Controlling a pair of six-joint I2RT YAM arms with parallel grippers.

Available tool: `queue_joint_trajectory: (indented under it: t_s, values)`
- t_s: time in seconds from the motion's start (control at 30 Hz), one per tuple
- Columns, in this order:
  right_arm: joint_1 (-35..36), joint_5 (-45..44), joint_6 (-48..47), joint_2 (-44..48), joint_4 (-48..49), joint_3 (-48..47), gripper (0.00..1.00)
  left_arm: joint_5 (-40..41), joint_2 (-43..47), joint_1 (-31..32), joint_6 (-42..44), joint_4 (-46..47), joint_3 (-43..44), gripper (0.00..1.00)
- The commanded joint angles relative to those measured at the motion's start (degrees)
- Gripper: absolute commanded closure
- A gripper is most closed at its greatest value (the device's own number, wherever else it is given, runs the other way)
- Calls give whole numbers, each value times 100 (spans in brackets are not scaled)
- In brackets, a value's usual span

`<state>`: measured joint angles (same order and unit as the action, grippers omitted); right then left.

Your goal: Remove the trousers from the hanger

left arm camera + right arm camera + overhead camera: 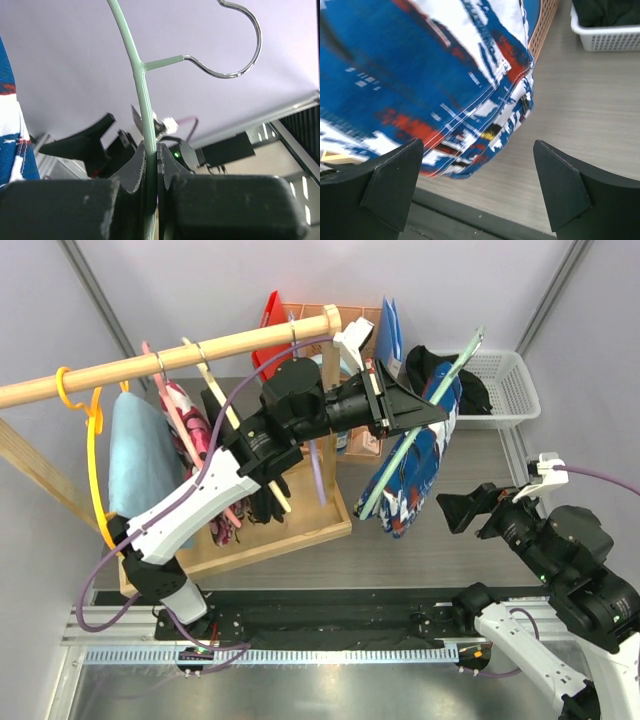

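A: Left wrist view – what of the left gripper (151,155)?
B: Clenched on the green hanger (141,90).
A: The trousers (415,475)?
B: Blue printed pair, draped over that hanger, aloft right of the rack (130,367) (right gripper (468,508) gapes wide, empty, near their lower end).

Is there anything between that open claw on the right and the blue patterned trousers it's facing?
Nothing visible. The right gripper is open and faces the low end of the blue printed trousers, with only open air above the table between them. The left gripper is shut on the green hanger carrying them.
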<state>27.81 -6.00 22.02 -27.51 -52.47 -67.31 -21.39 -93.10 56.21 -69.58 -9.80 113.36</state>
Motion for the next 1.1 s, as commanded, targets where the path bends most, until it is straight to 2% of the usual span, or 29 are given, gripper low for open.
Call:
queue_joint_trajectory:
  t_s: [0.0,0.2,0.37,0.53,0.63,0.73,0.93,1.07]
  values:
    - [14,124,-864,122,928,-37,2,1802,-24,-136,490,831,529,99]
    - [22,907,-1656,264,2580,727,1,3094,-524,-31,437,884,897,99]
    - [22,444,-2061,-175,3075,974,1,3650,-1112,171,394,884,1661,100]
    - [14,-85,-2325,-194,3892,1272,1,4211,-1263,171,323,936,1918,100]
    - [22,-191,-2474,-299,4271,1343,7,4467,-1255,163,340,936,1997,100]
    - [22,-68,-2659,-535,4385,1308,14,4590,-1298,163,305,936,2128,99]
    - [22,-77,-2756,-607,5008,1589,17,4521,-1597,163,33,928,2673,99]
    - [22,-182,-2782,-685,5386,1712,20,4415,-1641,163,-143,954,2726,100]
